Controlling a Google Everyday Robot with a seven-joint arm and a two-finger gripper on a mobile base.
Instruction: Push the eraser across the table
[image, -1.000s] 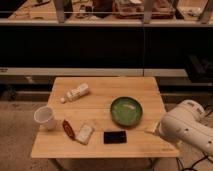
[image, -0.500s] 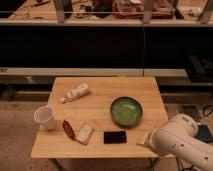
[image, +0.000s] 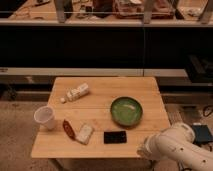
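Observation:
The eraser (image: 115, 136) is a flat black block lying near the front edge of the light wooden table (image: 105, 102), just below the green bowl (image: 126, 111). My white arm (image: 177, 147) comes in from the lower right. My gripper (image: 144, 150) is at the table's front right corner, to the right of the eraser and slightly nearer the camera, apart from it.
A whitish block (image: 84, 133) and a small red-brown oblong thing (image: 68, 129) lie left of the eraser. A white cup (image: 45, 117) stands at the left edge. A white bottle (image: 77, 92) lies at the back left. A dark counter runs behind the table.
My arm has swung left and down from beside the table's right edge to its front right corner, closer to the eraser. The objects on the table have not moved.

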